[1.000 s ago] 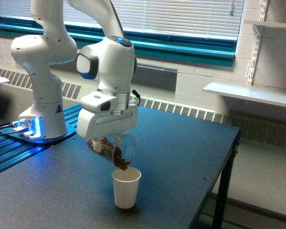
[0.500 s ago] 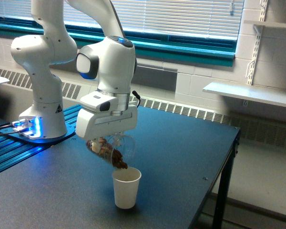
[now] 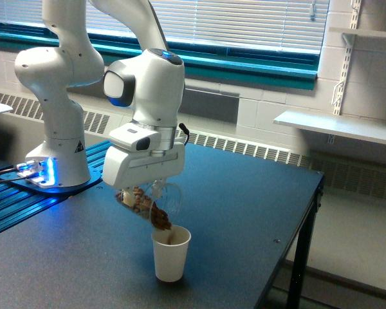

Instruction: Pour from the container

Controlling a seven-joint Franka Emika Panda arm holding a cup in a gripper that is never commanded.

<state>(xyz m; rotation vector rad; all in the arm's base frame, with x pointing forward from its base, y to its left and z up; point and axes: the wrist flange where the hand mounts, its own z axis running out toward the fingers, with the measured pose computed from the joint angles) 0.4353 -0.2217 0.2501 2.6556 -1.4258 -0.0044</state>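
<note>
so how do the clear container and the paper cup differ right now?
The clear container is see-through, with brown bits showing through its wall; the paper cup is opaque off-white. The container is tilted mouth-down in the gripper; the cup stands upright on the table. The container hangs above the table, its mouth just over the cup's rim. Both are round with wide open mouths.

No readable text anywhere; only a small dark triangular sticker (image 3: 79, 145) shows on the white arm base (image 3: 59, 154), illegible.
</note>
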